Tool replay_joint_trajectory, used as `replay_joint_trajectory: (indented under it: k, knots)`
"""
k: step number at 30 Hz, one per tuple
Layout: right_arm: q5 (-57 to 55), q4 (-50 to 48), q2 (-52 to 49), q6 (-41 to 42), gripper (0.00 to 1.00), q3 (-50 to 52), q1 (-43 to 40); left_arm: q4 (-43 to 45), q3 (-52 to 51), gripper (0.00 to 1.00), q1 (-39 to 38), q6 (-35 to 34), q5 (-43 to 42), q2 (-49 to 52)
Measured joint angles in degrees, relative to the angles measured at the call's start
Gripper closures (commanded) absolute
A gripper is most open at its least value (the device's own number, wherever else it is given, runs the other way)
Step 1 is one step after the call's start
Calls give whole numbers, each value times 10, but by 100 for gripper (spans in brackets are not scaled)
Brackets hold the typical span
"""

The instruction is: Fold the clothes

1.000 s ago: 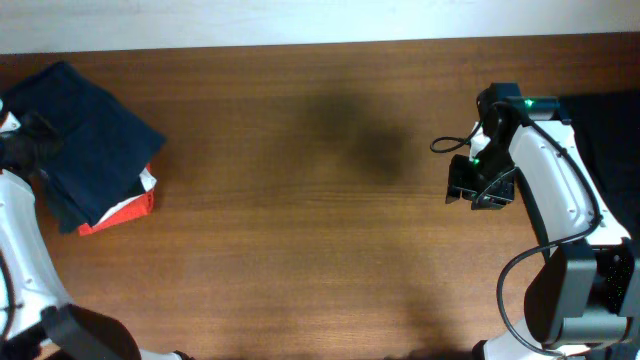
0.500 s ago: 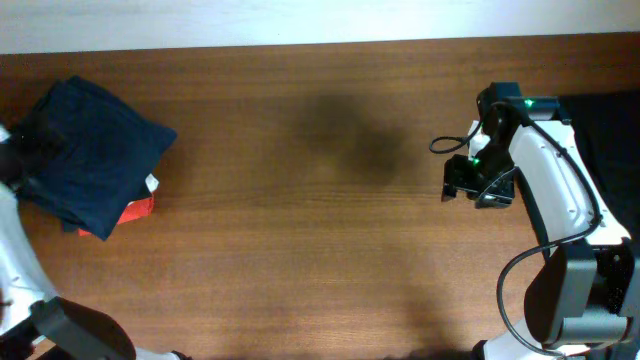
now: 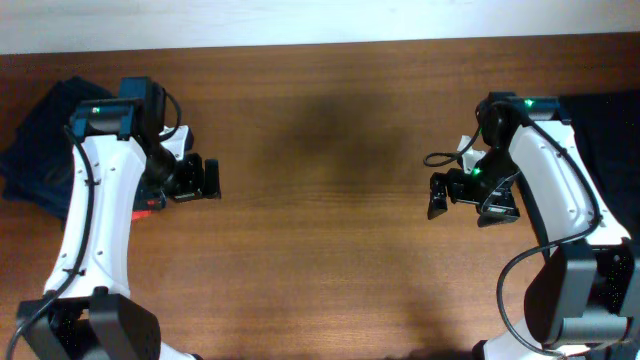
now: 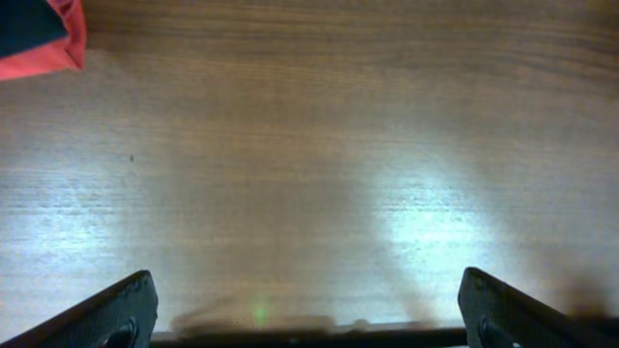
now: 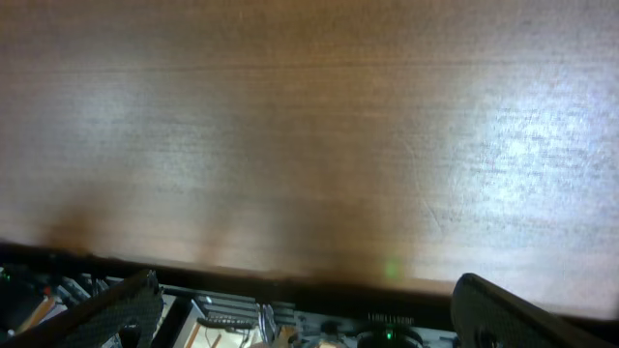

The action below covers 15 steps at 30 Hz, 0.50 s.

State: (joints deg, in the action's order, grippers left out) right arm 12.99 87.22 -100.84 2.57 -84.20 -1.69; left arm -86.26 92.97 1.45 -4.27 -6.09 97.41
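The navy-blue clothes [image 3: 40, 150] lie folded at the table's far left, partly hidden under my left arm. A corner of them [image 4: 21, 21] shows in the left wrist view, top left. My left gripper [image 3: 203, 178] hangs to their right over bare wood, open and holding nothing [image 4: 309, 300]. My right gripper [image 3: 447, 193] is far across the table, also open and empty [image 5: 300, 295], with bare wood and the table's edge below it.
A red cloth [image 3: 148, 200] peeks out under the navy clothes, seen also as a red corner [image 4: 44, 53]. A dark cloth [image 3: 612, 130] lies at the right edge behind my right arm. Cables and equipment [image 5: 251, 324] show beyond the table's edge.
My left gripper opened, let go of the navy clothes and swung right, out over the table. My right gripper opened wider and shifted slightly left and nearer.
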Motion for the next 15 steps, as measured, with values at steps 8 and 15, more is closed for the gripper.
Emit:
replay_joint_trajectory:
  k: [8, 15]
  knots:
    - [0, -160, 296, 19, 1, 146, 0, 100, -138, 1, 0, 0, 11, -214]
    - [-17, -260, 573, 20, 1, 290, 0, 289, -404, 1, 0, 0, 12, -643]
